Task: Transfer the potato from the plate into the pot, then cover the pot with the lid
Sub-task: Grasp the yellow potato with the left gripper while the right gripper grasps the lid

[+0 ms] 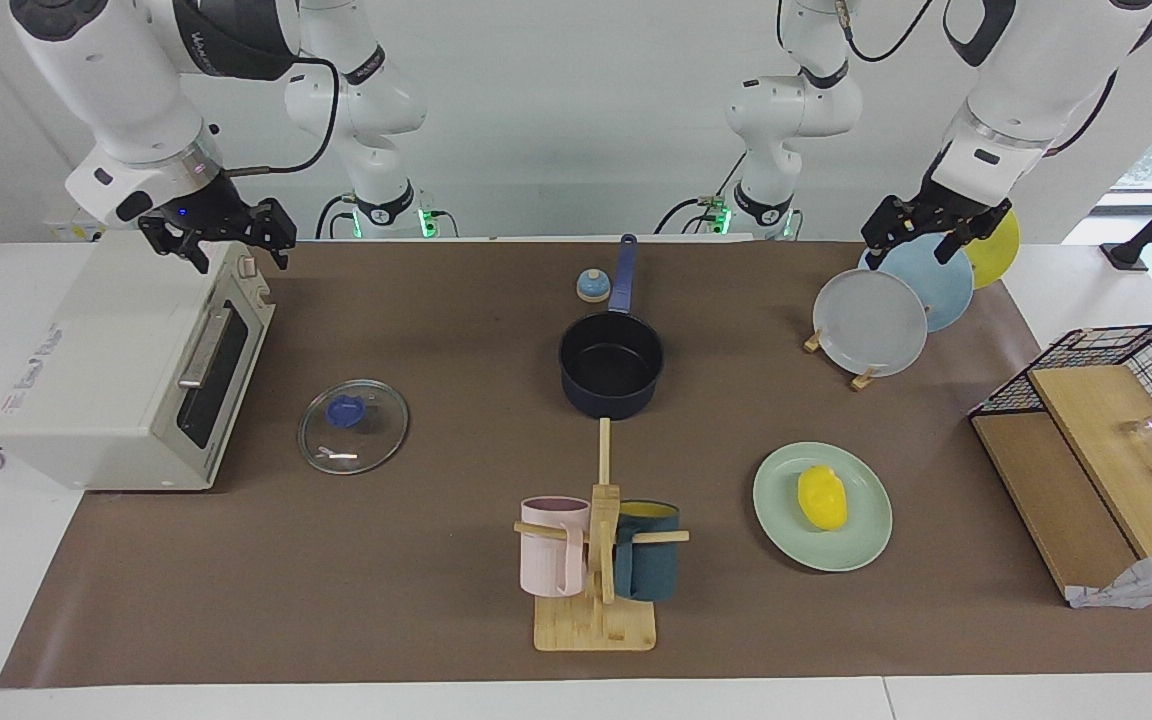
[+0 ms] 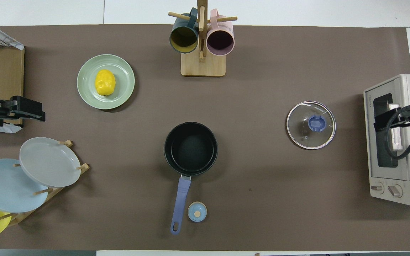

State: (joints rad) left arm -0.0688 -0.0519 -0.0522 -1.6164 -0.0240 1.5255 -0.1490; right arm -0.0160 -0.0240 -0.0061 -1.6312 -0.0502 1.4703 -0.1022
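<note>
I see bright, even overhead light in both views: soft shadows hug the pot [image 1: 611, 365] and plate [image 1: 822, 506], the lid [image 1: 353, 426] glints faintly, and focus stays sharp.

potato [image 2: 105, 82] on plate [image 2: 123, 69], pot [image 2: 190, 148] empty

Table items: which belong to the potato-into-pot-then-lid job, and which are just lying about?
Job:
potato
mint-green plate
navy saucepan
glass lid

Lying about:
toaster oven
mug tree with pink and teal mugs
rack of upright plates
small blue bell
wire basket with boards
</note>
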